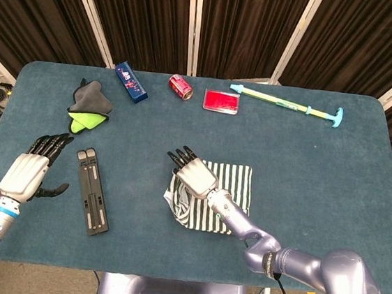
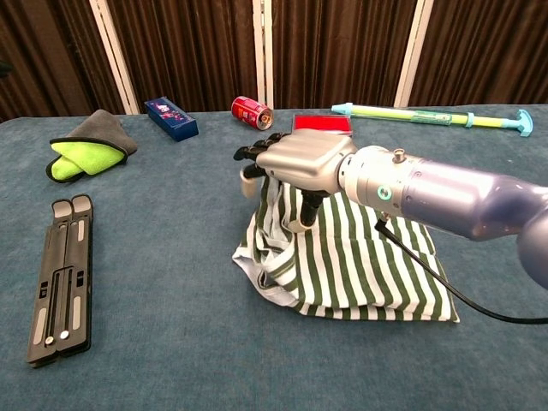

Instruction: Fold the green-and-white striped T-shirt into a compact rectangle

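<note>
Fingers [image 2: 257,156] of the right hand [image 2: 295,163] are pinching the striped T-shirt [image 2: 360,261]; left hand [image 1: 31,172], at nine o'clock, is hovering released.

The table [image 1: 319,174] was covered in teal cloth. On it lay a striped shirt [image 1: 228,192], a black folding stand [image 1: 92,191], a grey-green cloth [image 1: 88,106], a blue box [image 1: 131,82], a red can [image 1: 180,86], a red case [image 1: 221,101] and a hand pump [image 1: 288,105].

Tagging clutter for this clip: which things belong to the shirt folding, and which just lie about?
Job: striped T-shirt; right robot hand pinching its cloth.
Lying about: left robot hand, black folding stand, grey-green cloth, blue box, red can, red case, pump.
</note>
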Motion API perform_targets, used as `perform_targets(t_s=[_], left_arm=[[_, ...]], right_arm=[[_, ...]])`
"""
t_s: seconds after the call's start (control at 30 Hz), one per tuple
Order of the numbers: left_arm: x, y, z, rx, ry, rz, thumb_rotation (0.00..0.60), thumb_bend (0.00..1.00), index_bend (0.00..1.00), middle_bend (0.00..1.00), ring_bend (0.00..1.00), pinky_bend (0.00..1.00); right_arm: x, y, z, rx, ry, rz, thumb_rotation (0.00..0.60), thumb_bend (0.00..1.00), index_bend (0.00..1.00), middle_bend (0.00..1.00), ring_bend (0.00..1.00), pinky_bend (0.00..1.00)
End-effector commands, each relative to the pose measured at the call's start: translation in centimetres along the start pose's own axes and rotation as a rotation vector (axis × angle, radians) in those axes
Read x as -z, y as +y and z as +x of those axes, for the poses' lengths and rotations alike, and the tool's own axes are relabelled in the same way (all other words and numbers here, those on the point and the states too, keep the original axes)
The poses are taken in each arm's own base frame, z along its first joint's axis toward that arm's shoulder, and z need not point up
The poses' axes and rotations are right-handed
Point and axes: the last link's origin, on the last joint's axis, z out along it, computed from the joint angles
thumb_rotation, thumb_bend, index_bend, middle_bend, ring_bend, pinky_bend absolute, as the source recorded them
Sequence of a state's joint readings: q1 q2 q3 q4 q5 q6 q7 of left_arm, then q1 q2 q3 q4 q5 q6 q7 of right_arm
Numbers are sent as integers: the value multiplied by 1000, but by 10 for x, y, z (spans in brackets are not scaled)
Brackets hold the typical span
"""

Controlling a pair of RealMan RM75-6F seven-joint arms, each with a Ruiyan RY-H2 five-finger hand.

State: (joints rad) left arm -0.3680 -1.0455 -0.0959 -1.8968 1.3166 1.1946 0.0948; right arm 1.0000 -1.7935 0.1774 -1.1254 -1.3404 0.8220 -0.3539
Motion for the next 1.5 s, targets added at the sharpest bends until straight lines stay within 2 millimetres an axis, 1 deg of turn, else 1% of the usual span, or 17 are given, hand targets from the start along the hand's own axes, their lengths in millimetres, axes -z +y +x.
perform_targets(t_s=[0.03,0.17,0.37,0.47,0.57,0.7,0.87,0.9,0.97,1.0,1.1,1.13,1.23,1.37,1.4,1.5], left_arm=[[0,0,0,0,-1,-1,600,286,0,0,0,0],[0,1,0,0,-1,-2,600,286,0,0,0,0],[1,1,0,0,0,-5,600,286,0,0,0,0],[2,2,0,0,1,-8,600,286,0,0,0,0],[3,2,0,2,3,-11,600,285,0,0,0,0],[6,3,0,-2,5,-18,600,286,0,0,0,0],[10,4,1,-15,39,-30,600,286,0,0,0,0],[11,4,1,-21,58,-32,600,286,0,0,0,0],[13,2,1,-30,83,-31,600,286,0,0,0,0],[15,1,0,-36,95,-28,600,286,0,0,0,0],[21,-3,-3,-40,107,-16,600,286,0,0,0,0],[22,-4,-3,-42,109,-14,600,286,0,0,0,0],[32,-11,-7,-54,121,8,600,286,0,0,0,0],[42,-19,-10,-59,131,33,600,285,0,0,0,0],[45,-22,-10,-60,138,39,600,285,0,0,0,0],[51,-27,-10,-62,154,49,600,286,0,0,0,0]], right_arm=[[0,-2,4,-27,23,-6,600,0,0,0,0,0],[1,-3,14,-66,59,-2,600,0,0,0,0,0],[6,-2,37,-82,132,12,600,0,0,0,0,0],[13,4,53,-86,181,2,600,0,0,0,0,0],[22,13,63,-84,209,-12,600,0,0,0,0,0],[46,36,75,-56,244,-54,600,0,0,0,0,0],[89,73,80,-24,269,-131,600,0,0,0,0,0],[105,85,80,-11,275,-161,600,0,0,0,0,0],[128,100,78,-3,287,-207,600,0,0,0,0,0],[145,108,76,-9,295,-242,600,0,0,0,0,0],[181,122,70,-39,311,-331,600,0,0,0,0,0],[189,125,68,-47,313,-351,600,0,0,0,0,0],[231,131,58,-104,318,-448,600,0,0,0,0,0],[268,136,50,-152,327,-534,600,0,0,0,0,0],[282,137,47,-162,331,-563,600,0,0,0,0,0],[306,137,41,-180,339,-610,600,0,0,0,0,0]])
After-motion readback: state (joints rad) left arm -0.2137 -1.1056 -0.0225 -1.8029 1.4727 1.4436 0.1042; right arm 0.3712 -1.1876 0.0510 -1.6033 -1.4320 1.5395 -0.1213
